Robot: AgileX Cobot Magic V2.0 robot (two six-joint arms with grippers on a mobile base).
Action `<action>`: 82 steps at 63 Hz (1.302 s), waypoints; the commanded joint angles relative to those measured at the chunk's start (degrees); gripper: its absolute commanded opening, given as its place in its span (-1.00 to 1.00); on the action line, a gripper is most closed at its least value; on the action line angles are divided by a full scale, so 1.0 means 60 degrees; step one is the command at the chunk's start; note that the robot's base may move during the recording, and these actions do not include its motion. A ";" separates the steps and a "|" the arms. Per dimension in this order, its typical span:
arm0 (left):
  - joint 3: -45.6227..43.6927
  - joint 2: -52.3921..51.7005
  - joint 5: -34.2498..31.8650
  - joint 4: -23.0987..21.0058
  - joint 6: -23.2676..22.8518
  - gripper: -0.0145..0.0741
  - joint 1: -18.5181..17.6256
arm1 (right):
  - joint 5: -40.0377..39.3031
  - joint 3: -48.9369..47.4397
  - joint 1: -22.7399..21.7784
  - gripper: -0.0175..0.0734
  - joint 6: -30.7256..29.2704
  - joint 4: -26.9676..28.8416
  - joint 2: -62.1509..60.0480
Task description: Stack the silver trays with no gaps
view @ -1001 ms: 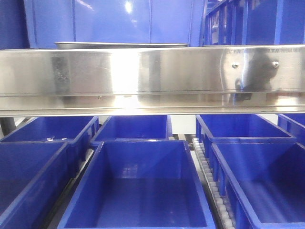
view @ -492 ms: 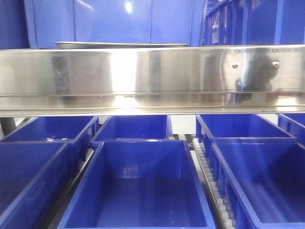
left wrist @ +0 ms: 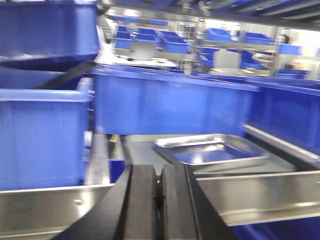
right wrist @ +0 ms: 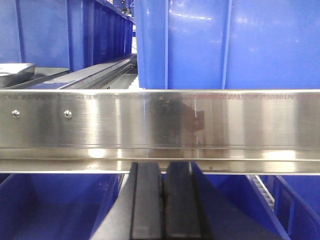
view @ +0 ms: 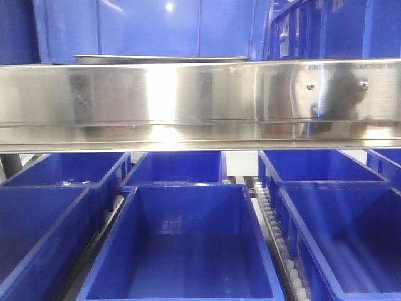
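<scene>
A broad stainless-steel shelf rail (view: 200, 103) runs across the front view, with two screws near its right end. Just above its top edge, left of centre, the thin rim of a silver tray (view: 160, 59) shows on the upper shelf, in front of a tall blue bin (view: 147, 28). Only that rim is visible from here, so whether more than one tray lies there cannot be told from this view.

The left wrist view shows the silver trays (left wrist: 212, 150) more fully: a shallow, shiny tray with rounded corners sits on the shelf surface behind the rail (left wrist: 260, 192), and a second flat metallic edge appears beneath and to the right of it, slightly offset. The picture is blurred, so how closely they nest cannot be judged. Nothing is seen inside the top tray. Blue bins (left wrist: 170, 107) stand just behind and to the left of it.

Below the rail in the front view, rows of blue plastic bins (view: 185, 251) sit side by side on roller tracks (view: 276, 232); the ones whose interiors show hold nothing visible.

The left gripper (left wrist: 159, 200) has its two dark fingers pressed together with nothing between them, low in front of the rail. The right gripper (right wrist: 164, 200) is likewise closed on nothing, below the rail (right wrist: 160, 125), with a tray corner (right wrist: 15, 70) at the far left edge.
</scene>
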 commanded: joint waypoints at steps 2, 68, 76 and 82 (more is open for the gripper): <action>0.0413 -0.0028 -0.1085 0.0103 0.0337 -0.72 0.0480 | -0.0281 -0.0005 0.0017 -0.79 0.0005 0.0039 -0.0056; 0.6688 -0.0028 -0.6276 -0.1723 0.1468 -0.72 0.2915 | -0.0281 -0.0005 0.0017 -0.79 0.0005 0.0039 -0.0056; 0.6688 -0.0028 -0.6276 -0.1652 0.1566 -0.72 0.2915 | -0.0281 -0.0005 0.0017 -0.79 0.0005 0.0039 -0.0056; 0.6688 -0.0028 -0.6276 -0.1652 0.2014 -0.72 0.2915 | -0.0281 -0.0005 0.0017 -0.79 0.0005 0.0039 -0.0056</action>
